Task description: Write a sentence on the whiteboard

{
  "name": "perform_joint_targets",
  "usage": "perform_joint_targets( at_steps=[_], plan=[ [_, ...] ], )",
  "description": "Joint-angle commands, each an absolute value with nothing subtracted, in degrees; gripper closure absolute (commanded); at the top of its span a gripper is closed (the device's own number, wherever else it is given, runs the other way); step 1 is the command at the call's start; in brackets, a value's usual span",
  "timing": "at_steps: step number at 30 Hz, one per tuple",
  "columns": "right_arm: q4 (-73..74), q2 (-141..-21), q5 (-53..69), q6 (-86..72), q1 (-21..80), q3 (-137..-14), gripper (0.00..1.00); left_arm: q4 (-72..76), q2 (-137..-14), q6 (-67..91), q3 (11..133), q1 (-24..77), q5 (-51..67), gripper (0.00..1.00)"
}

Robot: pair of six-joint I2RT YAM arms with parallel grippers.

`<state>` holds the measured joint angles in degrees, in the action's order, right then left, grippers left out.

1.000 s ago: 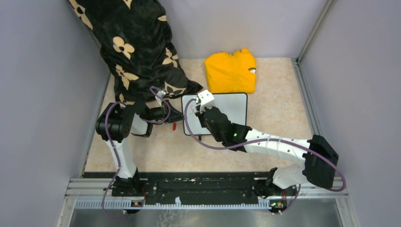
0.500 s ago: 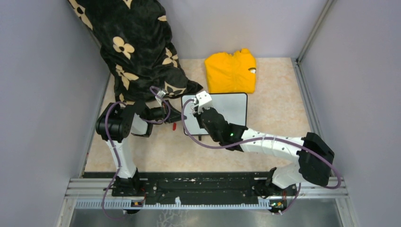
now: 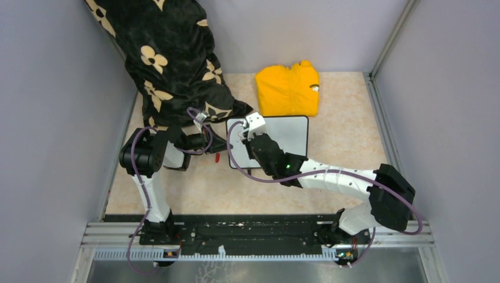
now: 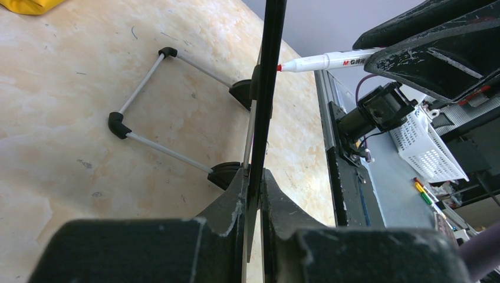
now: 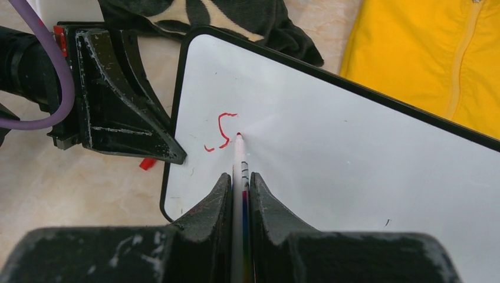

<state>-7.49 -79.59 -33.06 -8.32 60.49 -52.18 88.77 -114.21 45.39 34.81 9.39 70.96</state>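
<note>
The right gripper (image 5: 239,177) is clamped on a marker (image 5: 240,156), its tip touching the whiteboard (image 5: 354,165) beside the sentence (image 5: 223,131), just 1 red letter. The left gripper (image 4: 253,177) pinches the whiteboard's left rim. The whiteboard lies midway across the table (image 3: 348,147), its far edge just beside a yellow garment (image 5: 424,53). Hard pressing could twist the whiteboard from that thin pinch, skewing strokes.

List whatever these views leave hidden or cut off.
- Right wrist: the frame edge cuts off the whiteboard on the right; the fingers hide most of the marker.
- Top view: the right gripper covers part of the whiteboard.
- Left wrist: the whiteboard is edge-on, its face unseen.
</note>
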Motion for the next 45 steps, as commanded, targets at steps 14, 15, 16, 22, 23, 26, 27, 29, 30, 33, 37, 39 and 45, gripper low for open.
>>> perform_joint_targets(
  at_steps=[14,15,16,22,23,26,27,29,30,33,37,39,45],
  plan=[
    [-7.16,-79.13,-32.19,-10.55,59.79,-52.51,1.00,102.62,-113.61,45.38,35.12,9.67,71.48,1.00],
    [-6.86,-79.03,-32.04,-10.55,59.79,-52.38,1.00,102.64,-113.59,45.41,35.12,9.67,71.54,1.00],
    [-6.61,-79.02,-31.99,-10.67,59.78,-52.29,1.00,102.61,-113.56,45.38,35.09,9.67,71.47,1.00],
    [-5.82,-78.57,-31.35,-11.66,59.80,-51.12,1.00,102.65,-113.42,45.37,35.02,9.67,71.46,1.00],
    [-5.68,-78.53,-31.13,-11.75,59.85,-51.00,1.00,102.61,-113.46,45.41,35.05,9.67,71.46,1.00],
    [-5.39,-78.49,-30.77,-11.95,59.79,-50.89,1.00,102.59,-113.47,45.51,35.07,9.67,71.46,1.00],
    [-5.32,-78.49,-30.74,-12.02,59.84,-50.89,1.00,102.59,-113.47,45.37,35.04,9.67,71.46,1.00],
    [-5.27,-78.52,-30.71,-12.11,59.79,-50.95,1.00,102.66,-113.46,45.36,35.03,9.67,71.46,1.00],
    [-5.27,-78.42,-30.80,-12.13,59.83,-51.04,1.00,102.58,-113.46,45.46,35.01,9.67,71.46,1.00],
    [-5.58,-78.54,-31.47,-12.08,59.79,-51.64,1.00,102.61,-113.47,45.42,35.07,9.67,71.47,1.00],
    [-6.04,-78.88,-32.35,-11.87,59.69,-52.89,1.00,102.63,-113.47,45.45,35.07,9.67,71.46,1.00],
    [-6.22,-79.07,-32.48,-11.78,59.56,-53.35,1.00,102.63,-113.47,45.40,35.06,9.67,71.46,1.00],
    [-6.50,-79.25,-32.81,-11.53,58.94,-54.27,1.00,102.66,-113.55,45.37,35.05,9.67,71.46,1.00]
  ],
)
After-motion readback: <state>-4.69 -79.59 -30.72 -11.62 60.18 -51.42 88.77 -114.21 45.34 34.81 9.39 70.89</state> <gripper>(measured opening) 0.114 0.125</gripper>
